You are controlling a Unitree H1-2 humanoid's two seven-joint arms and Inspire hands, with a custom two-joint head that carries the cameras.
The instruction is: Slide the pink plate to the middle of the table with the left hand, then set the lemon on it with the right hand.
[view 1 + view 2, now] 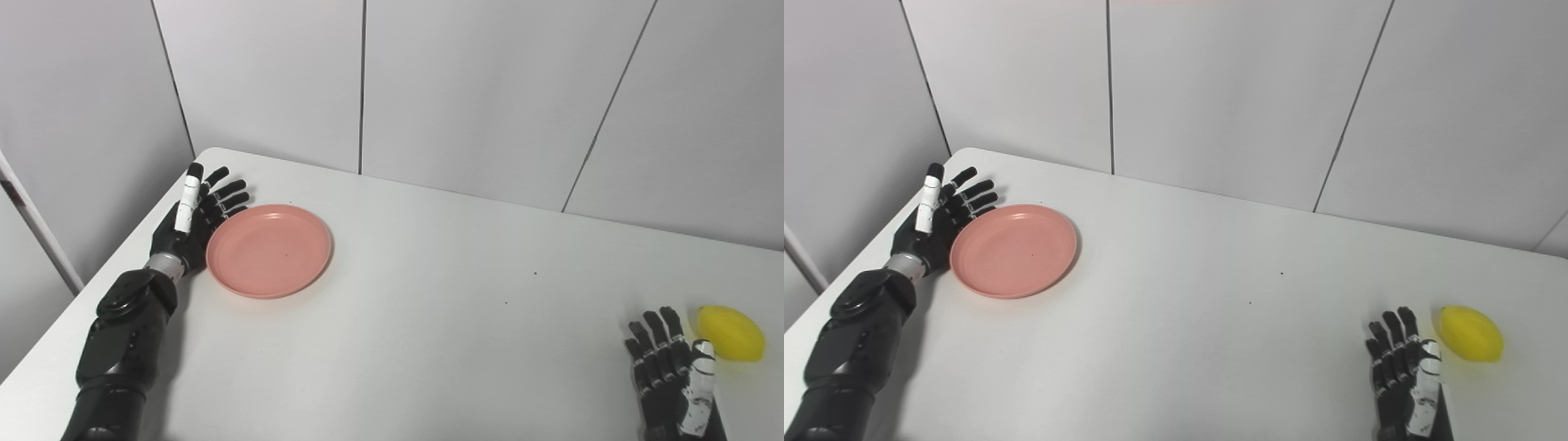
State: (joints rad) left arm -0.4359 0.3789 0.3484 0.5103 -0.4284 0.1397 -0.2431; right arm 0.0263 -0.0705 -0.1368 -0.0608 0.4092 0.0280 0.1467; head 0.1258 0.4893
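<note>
In your left eye view, the pink plate sits on the white surface toward the far left corner, well short of the middle. Your left robot hand stands just beside the plate's left rim, fingers spread and stretched toward the wall, gripping nothing; its palm edge looks to be against the rim, though you cannot tell for sure that it touches. The lemon lies near the right edge of the surface, well apart from the plate. Your right robot hand rests low at the right, fingers apart and pointing away from you, released, just left of the lemon and not grasping it.

In your right eye view, the plate again lies at the far left with nothing on it, and the left robot hand is open at its left rim. The lemon sits just beside the spread right robot hand, with a thin strip of surface showing between them.
</note>
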